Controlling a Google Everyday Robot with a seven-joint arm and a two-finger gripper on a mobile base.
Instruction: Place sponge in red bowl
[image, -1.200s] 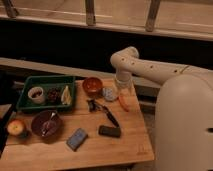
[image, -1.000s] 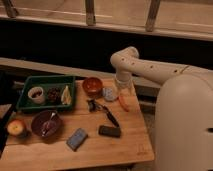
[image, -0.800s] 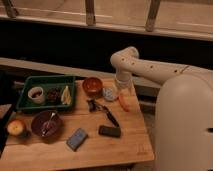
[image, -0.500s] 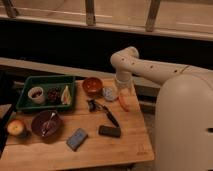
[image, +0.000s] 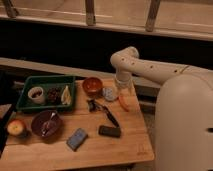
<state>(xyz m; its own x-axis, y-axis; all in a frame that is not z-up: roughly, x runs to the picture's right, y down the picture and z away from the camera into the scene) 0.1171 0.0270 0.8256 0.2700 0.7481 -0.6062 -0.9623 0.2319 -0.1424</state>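
The sponge (image: 77, 138) is a grey-blue pad lying flat near the front edge of the wooden table (image: 55, 155). The red bowl (image: 92, 86) stands upright at the back middle of the table, right of a green tray. My gripper (image: 122, 93) hangs at the end of the white arm (image: 131, 59) over the back right of the table, a short way right of the red bowl and far from the sponge. It hovers by a small round pale object (image: 109, 93) and an orange object (image: 123, 102).
A green tray (image: 29, 106) at the back left holds a cup and food. A dark purple bowl (image: 46, 123) and an apple (image: 16, 127) sit front left. A black utensil (image: 103, 111) and a black block (image: 109, 131) lie mid-table.
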